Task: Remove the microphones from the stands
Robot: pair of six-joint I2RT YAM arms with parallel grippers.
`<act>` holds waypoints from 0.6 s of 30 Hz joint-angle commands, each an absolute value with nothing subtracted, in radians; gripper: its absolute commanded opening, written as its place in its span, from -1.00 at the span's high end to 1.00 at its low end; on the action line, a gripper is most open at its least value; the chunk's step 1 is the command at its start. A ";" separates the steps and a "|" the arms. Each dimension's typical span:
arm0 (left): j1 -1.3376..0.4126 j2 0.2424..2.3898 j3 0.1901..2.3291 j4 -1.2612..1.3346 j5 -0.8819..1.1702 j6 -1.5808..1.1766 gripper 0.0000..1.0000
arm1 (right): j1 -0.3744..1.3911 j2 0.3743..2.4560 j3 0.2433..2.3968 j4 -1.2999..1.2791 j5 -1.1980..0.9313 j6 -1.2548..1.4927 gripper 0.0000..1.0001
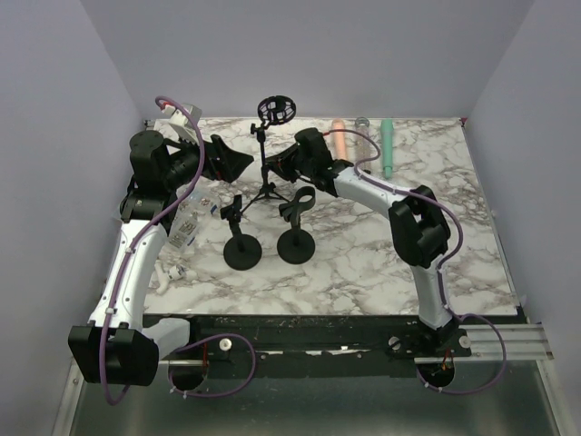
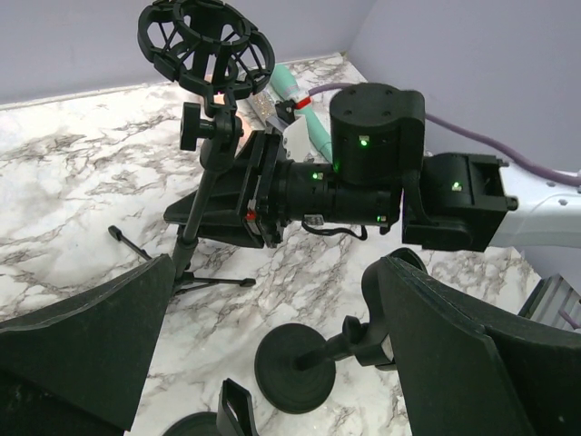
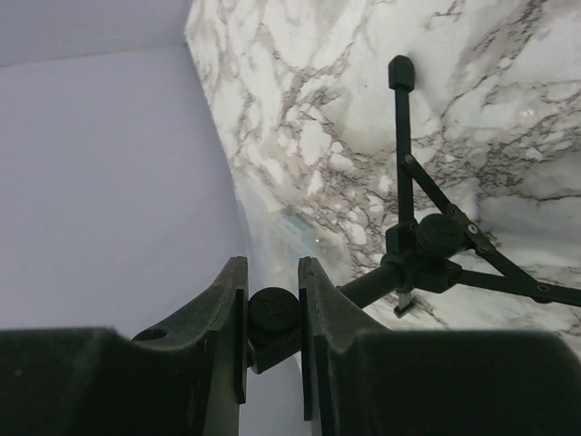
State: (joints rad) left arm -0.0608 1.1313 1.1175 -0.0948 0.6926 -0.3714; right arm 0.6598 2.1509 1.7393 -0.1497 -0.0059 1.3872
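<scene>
- The right gripper (image 1: 289, 166) is clenched on a black knob (image 3: 274, 313) on the tripod stand (image 1: 262, 159), holding it in place.
- The left gripper (image 1: 231, 163) hovers just left of the stand with its jaws spread wide, grasping nothing.
- The shock mount (image 1: 277, 110) at the top of the stand looks empty, and no microphone shows inside it. A pink stick (image 1: 338, 138) and a green stick (image 1: 387, 145) lie near the far edge. Whether either is the microphone cannot be told.
- Probably the right arm should keep its steady clamp so the light tripod does not tip, while the left rises to the mount rather than the pole.
- The marble-patterned table (image 1: 381, 236) also carries two round-base clip stands (image 1: 242, 247) near the tripod's feet, so low sweeps look risky.
- Plain lilac walls close in the far and side edges.
</scene>
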 commanded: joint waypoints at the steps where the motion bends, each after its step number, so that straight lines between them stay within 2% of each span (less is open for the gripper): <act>1: -0.060 1.126 1.109 -0.071 0.704 -0.380 -0.96 | 0.661 2.152 1.498 0.252 -0.138 1.360 0.99; 4: -0.060 1.132 1.106 -0.068 0.705 -0.383 -0.97 | 0.661 2.176 1.380 0.590 -0.174 1.356 0.99; 8: -0.061 1.137 1.103 -0.062 0.707 -0.387 -0.96 | 0.654 2.246 1.292 0.897 -0.208 1.348 0.99; 13: -0.063 1.140 1.102 -0.060 0.709 -0.390 -0.96 | 0.646 2.339 1.277 1.135 -0.280 1.407 0.99; 18: -0.061 1.143 1.098 -0.054 0.711 -0.393 -0.96 | 0.633 2.373 1.277 1.262 -0.339 1.426 0.99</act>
